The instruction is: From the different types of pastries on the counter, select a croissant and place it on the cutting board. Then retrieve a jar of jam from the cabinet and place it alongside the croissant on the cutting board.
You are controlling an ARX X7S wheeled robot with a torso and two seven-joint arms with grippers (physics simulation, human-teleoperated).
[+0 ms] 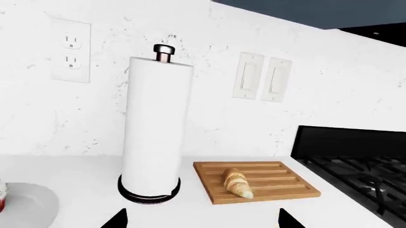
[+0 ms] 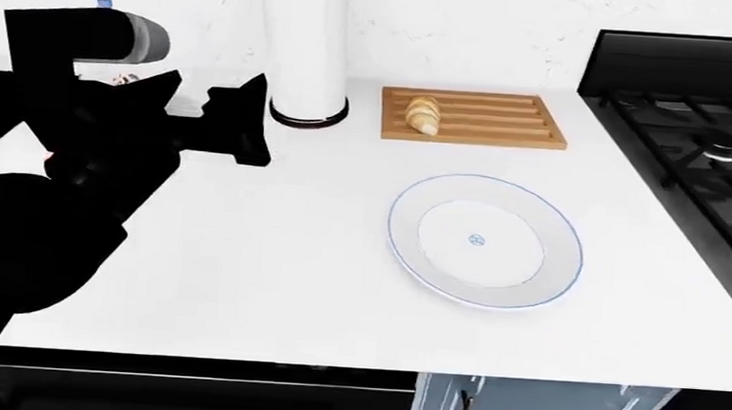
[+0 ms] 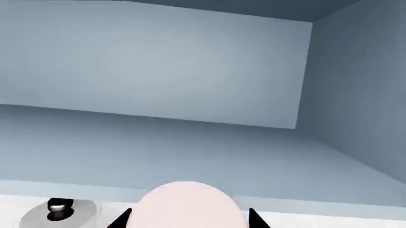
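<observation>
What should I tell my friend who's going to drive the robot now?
Left hand: open and empty, raised over the counter next to the paper towel roll.
Right hand: up by the blue cabinet, with the pink jar of jam between its fingers; looks gripped, though contact is hard to confirm.
Croissant: already lying on the cutting board. That part is done.
Left to do: bring the jar down and set it on the board beside the croissant.

Matte black left arm (image 2: 77, 149), grey cylindrical joint cap, blocky black gripper (image 2: 225, 120), pointed black fingertips (image 1: 114, 221)
</observation>
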